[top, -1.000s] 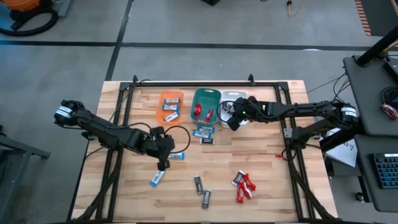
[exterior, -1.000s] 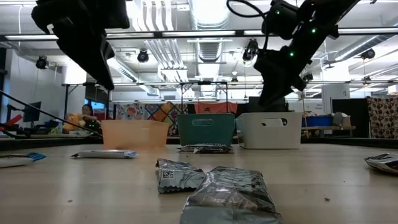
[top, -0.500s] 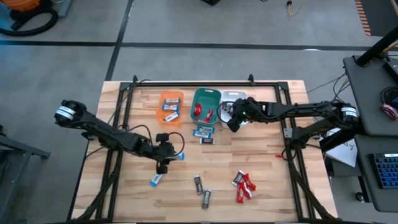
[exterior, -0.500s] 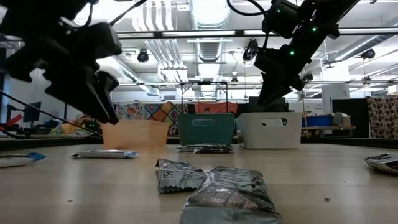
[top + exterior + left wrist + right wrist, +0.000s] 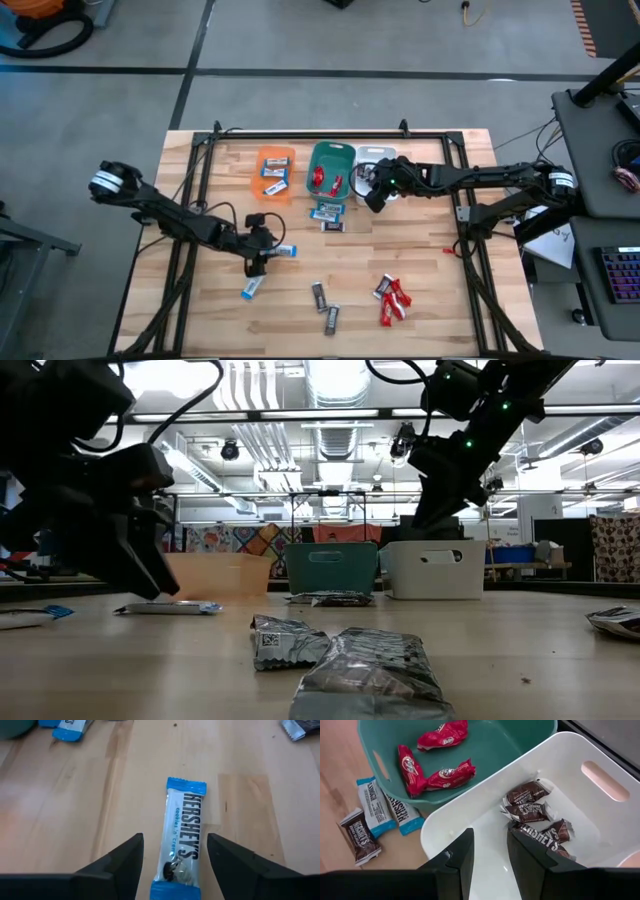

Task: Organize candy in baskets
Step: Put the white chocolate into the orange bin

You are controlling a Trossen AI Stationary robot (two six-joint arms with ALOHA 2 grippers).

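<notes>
A blue-and-white candy bar (image 5: 182, 845) lies flat on the table, and my left gripper (image 5: 175, 839) is open and low over it, one finger on each side, apart from the wrapper. In the high view this gripper (image 5: 262, 254) is left of the table's middle. My right gripper (image 5: 490, 834) hangs open over the white basket (image 5: 470, 820), with nothing between its fingers. The orange basket (image 5: 276, 172), teal basket (image 5: 331, 170) and white basket (image 5: 378, 163) stand in a row at the far side. They hold blue-and-white, red (image 5: 440, 770) and dark candy (image 5: 530, 807) respectively.
Loose candy lies on the table: three bars in front of the teal basket (image 5: 328, 216), a blue-and-white one (image 5: 252, 288) near the front left, two dark ones (image 5: 324, 305) at the front middle, and red ones (image 5: 393, 298) at the front right. A black cable (image 5: 290, 215) loops near my left arm.
My left gripper has come down toward the table over the blue-and-white bar, tipping its fingers more steeply downward, and it has opened. The bar has stayed where it lay.
</notes>
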